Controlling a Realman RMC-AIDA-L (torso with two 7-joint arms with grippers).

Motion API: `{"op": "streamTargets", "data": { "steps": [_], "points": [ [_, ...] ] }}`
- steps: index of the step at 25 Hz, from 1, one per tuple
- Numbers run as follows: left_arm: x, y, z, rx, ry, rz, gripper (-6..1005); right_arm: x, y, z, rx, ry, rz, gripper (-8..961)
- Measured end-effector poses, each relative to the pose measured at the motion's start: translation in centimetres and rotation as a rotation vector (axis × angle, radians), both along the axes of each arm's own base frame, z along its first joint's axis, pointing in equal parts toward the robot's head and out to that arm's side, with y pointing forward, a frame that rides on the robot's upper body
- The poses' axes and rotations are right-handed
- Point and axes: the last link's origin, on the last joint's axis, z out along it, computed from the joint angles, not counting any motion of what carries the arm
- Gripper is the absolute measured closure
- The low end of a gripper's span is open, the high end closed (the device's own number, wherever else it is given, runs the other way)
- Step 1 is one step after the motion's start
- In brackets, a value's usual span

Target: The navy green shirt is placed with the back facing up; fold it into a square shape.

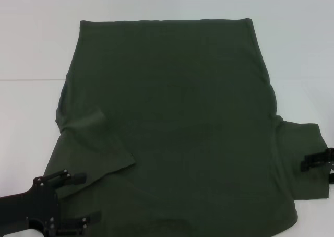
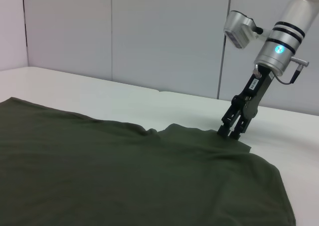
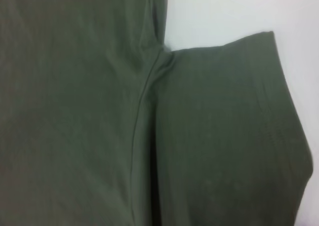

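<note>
The navy green shirt (image 1: 172, 122) lies spread on the white counter (image 1: 31, 49), the right gripper (image 2: 233, 132) at its sleeve edge with open jaws, the left gripper (image 1: 78, 198) spread beside the folded-in sleeve.

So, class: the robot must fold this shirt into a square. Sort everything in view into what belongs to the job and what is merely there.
Belongs to the job:
- navy green shirt, spread flat, left sleeve folded inward
- right gripper, down at the edge of the right sleeve
- left gripper, at the near left corner

Merely there:
- white table
- pale wall panels
</note>
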Motion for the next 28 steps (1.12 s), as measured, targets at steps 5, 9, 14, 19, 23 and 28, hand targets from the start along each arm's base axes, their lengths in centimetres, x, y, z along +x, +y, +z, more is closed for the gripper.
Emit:
{"op": "streamTargets", "data": {
  "steps": [5, 9, 14, 19, 23, 28],
  "points": [
    [0.0, 0.0, 0.0, 0.0, 0.0, 0.0, 62, -0.08, 0.03, -0.3, -0.007, 0.003, 0.001, 93],
    [0.0, 0.0, 0.0, 0.0, 0.0, 0.0, 62, -0.21, 0.09, -0.46, -0.01, 0.005, 0.004, 94],
    [0.0, 0.01, 0.01, 0.001, 0.0, 0.0, 62, -0.66, 0.35, -0.58, -0.002, 0.029, 0.02, 96],
    [0.07, 0.08, 0.01, 0.001, -0.001, -0.002, 62, -0.78, 0.4, -0.62, 0.001, 0.06, 0.028, 98],
    [0.07, 0.1, 0.01, 0.002, -0.001, -0.002, 62, -0.55, 0.38, -0.61, -0.001, 0.053, 0.023, 99],
    [0.07, 0.19, 0.02, 0.004, 0.002, -0.001, 62, -0.26, 0.43, -0.04, 0.005, 0.04, 0.022, 101]
  ]
}}
